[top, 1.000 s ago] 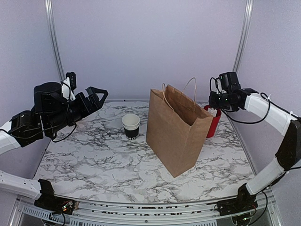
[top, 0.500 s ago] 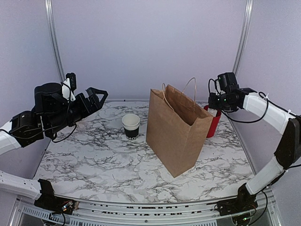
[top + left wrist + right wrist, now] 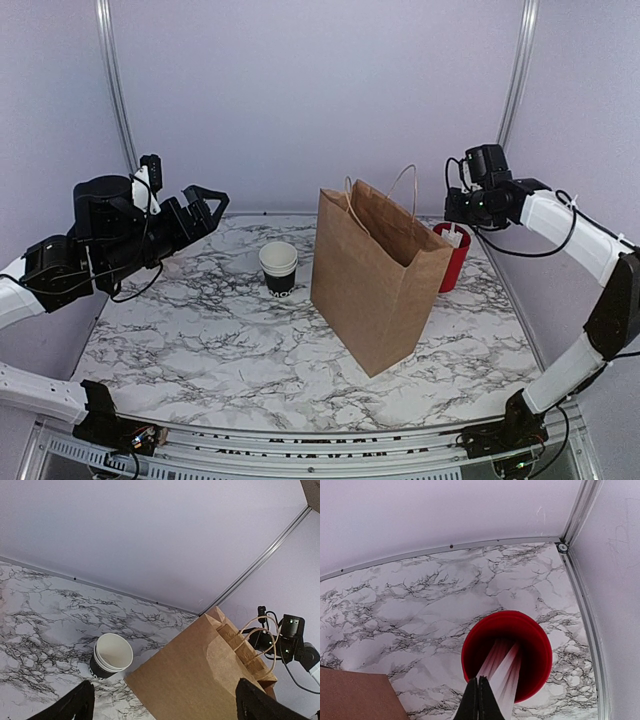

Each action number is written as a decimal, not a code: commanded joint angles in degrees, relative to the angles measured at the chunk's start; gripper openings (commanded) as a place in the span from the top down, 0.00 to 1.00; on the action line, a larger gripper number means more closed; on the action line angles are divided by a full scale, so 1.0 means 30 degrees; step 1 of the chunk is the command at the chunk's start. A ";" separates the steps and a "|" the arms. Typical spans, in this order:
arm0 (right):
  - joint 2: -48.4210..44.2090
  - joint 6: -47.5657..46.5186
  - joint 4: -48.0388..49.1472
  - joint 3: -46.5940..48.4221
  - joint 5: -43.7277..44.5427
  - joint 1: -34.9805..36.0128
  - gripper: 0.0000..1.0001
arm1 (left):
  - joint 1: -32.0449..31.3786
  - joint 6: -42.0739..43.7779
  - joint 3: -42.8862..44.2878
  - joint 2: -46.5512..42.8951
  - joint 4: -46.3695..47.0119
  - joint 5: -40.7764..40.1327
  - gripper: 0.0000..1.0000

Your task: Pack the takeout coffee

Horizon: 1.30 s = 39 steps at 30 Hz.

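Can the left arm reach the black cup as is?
Likely yes: the left end effector is open above the marble table, nothing stands between it and the black paper cup, and the brown paper bag sits on the cup's other side.

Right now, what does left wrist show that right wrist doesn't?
Only left wrist: a lidless cup next to the bag, the handles, the right arm behind it, and the open left gripper.
Only right wrist: the red cup holding white strips, with the shut right gripper just over them.
Both: the bag (right wrist catches only a corner), the marble table and the wall. Neither shows a lidded coffee.
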 commanded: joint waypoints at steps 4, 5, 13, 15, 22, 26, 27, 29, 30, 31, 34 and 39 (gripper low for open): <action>-0.1574 -0.0142 -0.0752 0.1339 0.0473 0.0267 1.00 | 0.0171 0.0142 0.0351 0.0211 -0.0031 0.0087 0.01; -0.1697 -0.0149 -0.0804 0.1466 0.0479 0.0267 1.00 | 0.0189 0.0143 0.0337 0.0212 -0.0050 0.0111 0.01; -0.2728 -0.0174 -0.1164 0.2234 0.0507 0.0280 1.00 | 0.0221 0.0084 0.0234 0.0187 0.0004 0.0189 0.01; -0.2996 -0.0175 -0.1113 0.2280 0.0463 0.0294 1.00 | 0.0221 0.0084 0.0207 0.0152 -0.0008 0.0226 0.01; -0.3991 -0.0026 -0.1224 0.2861 0.0084 0.0273 1.00 | 0.0251 0.0084 0.0146 0.0037 -0.0023 0.0189 0.01; -0.4583 0.0011 -0.1370 0.3541 -0.0048 0.0324 1.00 | 0.0251 0.0058 0.0146 0.0046 -0.0022 0.0203 0.01; -0.4765 0.0032 -0.1383 0.3664 -0.0091 0.0324 1.00 | 0.0251 0.0055 0.0146 0.0042 -0.0012 0.0204 0.01; -0.5101 0.0073 -0.1323 0.3841 -0.0288 0.0325 1.00 | 0.0251 0.0036 0.0118 0.0068 0.0000 0.0231 0.01; -0.5280 0.0105 -0.1249 0.3903 -0.0392 0.0325 1.00 | 0.0251 0.0027 0.0117 0.0094 -0.0020 0.0233 0.01; -0.5442 0.0135 -0.1144 0.3889 -0.0548 0.0322 1.00 | 0.0258 0.0026 0.0117 0.0095 -0.0015 0.0226 0.01; -0.5979 0.0276 -0.0716 0.3861 -0.0975 0.0323 1.00 | 0.0280 0.0025 0.0088 0.0083 0.0015 0.0262 0.01; -0.6812 0.0561 0.0422 0.3717 -0.2419 0.0323 1.00 | 0.0280 0.0025 0.0000 0.0063 0.0035 0.0263 0.01</action>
